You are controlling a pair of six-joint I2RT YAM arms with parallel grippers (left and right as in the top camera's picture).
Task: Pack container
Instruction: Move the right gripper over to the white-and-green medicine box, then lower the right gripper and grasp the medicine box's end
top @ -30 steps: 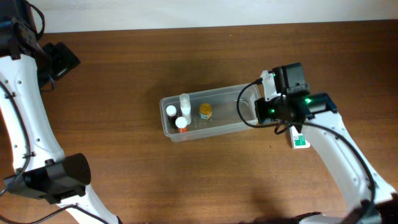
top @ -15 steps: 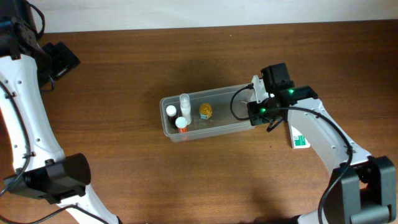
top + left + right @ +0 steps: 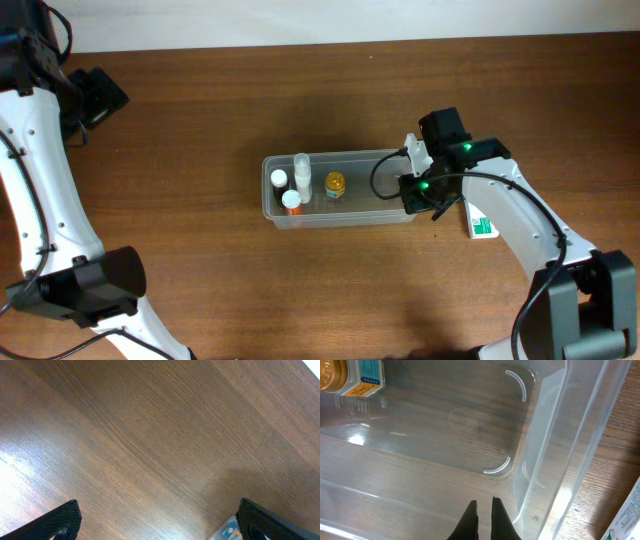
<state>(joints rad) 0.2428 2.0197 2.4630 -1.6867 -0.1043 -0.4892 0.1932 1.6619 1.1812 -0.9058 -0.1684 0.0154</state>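
Observation:
The clear plastic container (image 3: 370, 192) lies mid-table. In it are a yellow bottle (image 3: 335, 184), a tall white bottle (image 3: 301, 170), a white-capped bottle (image 3: 279, 179) and an orange bottle (image 3: 291, 200) with a white cap. My right gripper (image 3: 408, 190) is at its right end. In the right wrist view the fingers (image 3: 484, 510) are pinched on the container's near wall (image 3: 545, 435), with the yellow bottle (image 3: 350, 377) at top left. My left gripper (image 3: 95, 95) is far off at the upper left, open and empty over bare wood (image 3: 160, 525).
A white-and-green carton box (image 3: 482, 225) lies on the table just right of the container, under my right arm; its edge shows in the right wrist view (image 3: 625, 520). A small blue-and-orange labelled item (image 3: 227, 532) peeks in by the left gripper's right finger.
The container has swung from a slant to lie level, its right end moved toward the front with my right gripper. The left arm has not moved.

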